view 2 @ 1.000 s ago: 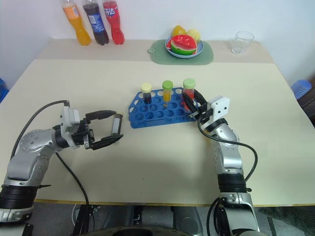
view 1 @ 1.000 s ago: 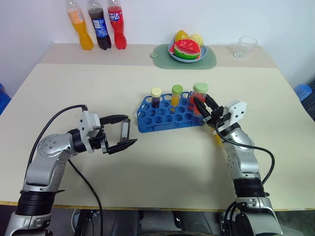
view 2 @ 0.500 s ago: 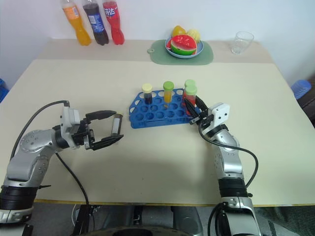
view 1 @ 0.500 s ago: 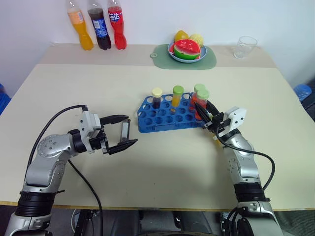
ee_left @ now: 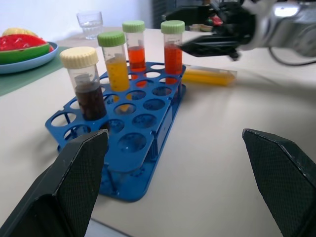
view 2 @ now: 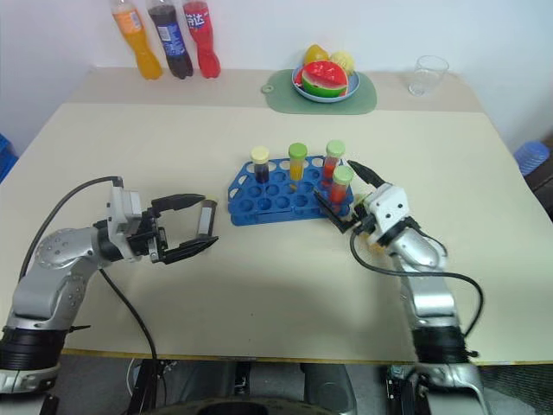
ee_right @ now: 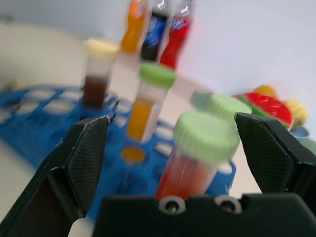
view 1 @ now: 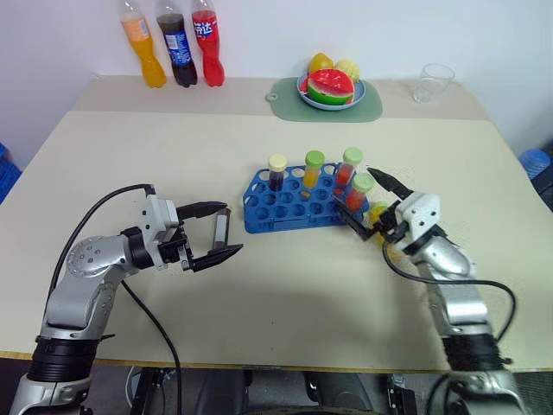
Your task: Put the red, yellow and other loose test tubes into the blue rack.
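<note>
We are standing at the near edge of a cream table (view 1: 259, 328), where the blue rack (view 1: 298, 201) is sitting near the middle with four capped tubes upright in it: a dark tube with a cream cap (view 1: 276, 171), a yellow tube with a green cap (view 1: 312, 168), a red tube with a green cap (view 1: 349, 165) along the far row, and a second red tube (view 1: 359, 192) at the rack's right end. Our right gripper (view 1: 373, 201) is hovering just right of that last tube, its fingers spread wide and released, gripping nothing. A yellow tube (ee_left: 209, 75) is lying loose on the table just right of the rack, beside the right gripper. Our left gripper (view 1: 223, 233) is waiting well left of the rack, fingers spread apart and empty. Along the far edge, three soda bottles (view 1: 171, 43), a plate of fruit (view 1: 332, 86) on a green mat (view 1: 292, 102) and a clear cup (view 1: 432, 82) are standing
</note>
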Available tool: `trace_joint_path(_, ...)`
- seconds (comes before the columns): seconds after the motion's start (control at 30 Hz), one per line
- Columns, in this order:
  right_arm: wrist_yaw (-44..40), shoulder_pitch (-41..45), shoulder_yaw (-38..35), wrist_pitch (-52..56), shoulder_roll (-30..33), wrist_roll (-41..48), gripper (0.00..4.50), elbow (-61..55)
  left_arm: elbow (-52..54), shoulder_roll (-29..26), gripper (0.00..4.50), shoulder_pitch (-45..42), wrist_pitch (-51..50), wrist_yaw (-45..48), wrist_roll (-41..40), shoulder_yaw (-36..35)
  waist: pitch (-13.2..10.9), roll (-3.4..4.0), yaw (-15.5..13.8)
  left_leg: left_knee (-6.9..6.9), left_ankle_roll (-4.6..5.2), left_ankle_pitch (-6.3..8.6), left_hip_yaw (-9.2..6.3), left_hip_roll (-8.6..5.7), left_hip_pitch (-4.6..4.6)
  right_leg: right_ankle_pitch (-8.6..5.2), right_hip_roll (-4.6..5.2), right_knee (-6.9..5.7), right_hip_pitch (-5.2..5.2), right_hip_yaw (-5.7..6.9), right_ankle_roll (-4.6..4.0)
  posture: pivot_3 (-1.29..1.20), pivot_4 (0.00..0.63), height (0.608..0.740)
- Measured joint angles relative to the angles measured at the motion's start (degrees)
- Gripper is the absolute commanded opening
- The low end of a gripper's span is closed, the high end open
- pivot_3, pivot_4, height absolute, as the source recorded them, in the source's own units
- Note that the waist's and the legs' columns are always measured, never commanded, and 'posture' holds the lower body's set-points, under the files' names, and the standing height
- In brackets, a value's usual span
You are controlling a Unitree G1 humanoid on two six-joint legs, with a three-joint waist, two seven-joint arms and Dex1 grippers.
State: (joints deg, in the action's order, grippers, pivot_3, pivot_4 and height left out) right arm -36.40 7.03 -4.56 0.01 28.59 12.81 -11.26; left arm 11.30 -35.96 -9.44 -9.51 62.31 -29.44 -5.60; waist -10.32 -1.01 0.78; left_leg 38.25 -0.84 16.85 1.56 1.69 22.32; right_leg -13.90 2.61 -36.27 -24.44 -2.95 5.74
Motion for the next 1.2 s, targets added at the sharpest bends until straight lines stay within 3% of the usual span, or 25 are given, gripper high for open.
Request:
trace_joint_path(0.17, 3.1, -3.0, -5.8, 30.2, 10.0, 8.9, 4.48, -13.6, -0.3, 0.6, 4.5, -0.2, 0.1, 0.2, 0.0, 0.3, 0.0, -0.04, 0.3, 0.03, 0.0, 0.0, 0.01, 0.02, -0.03, 0.0, -0.04, 0.0, 0.0, -0.02, -0.01, 0.0, 0.15, 0.74)
trace_joint_path(0.3, 8.9, 7.0, -6.3, 52.2, 13.3, 11.1, 4.48, -12.4, -0.6, 1.3, 4.5, -0.5, 0.2, 0.6, 0.1, 1.0, 0.0, -0.05, 0.3, 0.04, -0.01, -0.02, -0.01, 0.03, -0.05, -0.01, -0.08, 0.0, 0.0, -0.02, -0.14, 0.0, 0.15, 0.74)
trace_joint_path(0.53, 9.8, 23.7, -3.9, 78.0, 15.1, 13.7, 4.48, -1.8, -1.1, 1.5, 4.5, -0.7, 0.2, 0.7, 0.2, 1.8, 0.0, -0.05, 0.0, 0.01, 0.01, -0.01, -0.01, 0.01, 0.09, 0.03, -0.04, 0.08, -0.05, -0.01, -0.07, 0.0, 0.15, 0.74)
trace_joint_path(0.8, 6.5, 28.1, 1.5, 85.8, 15.7, 15.6, 4.48, 3.8, 2.1, 1.4, 4.5, 2.5, 0.0, -0.6, 0.0, 1.8, 0.0, -0.05, 0.2, 0.0, 0.03, 0.01, -0.01, 0.02, 0.1, 0.04, -0.03, 0.12, -0.05, 0.0, -0.05, 0.0, 0.15, 0.74)
trace_joint_path(1.17, 2.9, 33.2, 12.0, 78.7, 15.7, 12.0, 4.48, 13.8, 5.1, 1.0, 4.5, 4.7, -0.4, -2.4, -0.6, 1.3, 0.1, -0.15, 0.5, 0.01, 0.03, 0.01, 0.02, 0.03, 0.06, 0.04, -0.05, 0.1, -0.04, 0.0, -0.05, 0.0, 0.15, 0.74)
trace_joint_path(1.2, 2.4, 33.7, 13.0, 77.6, 15.7, 11.2, 3.97, 14.6, 5.2, 1.0, 4.5, 4.8, -0.4, -2.6, -0.7, 1.3, 0.1, -0.2, 0.5, 0.01, 0.03, 0.01, 0.02, 0.03, 0.05, 0.04, -0.05, 0.1, -0.04, 0.0, -0.05, 0.0, 0.15, 0.74)
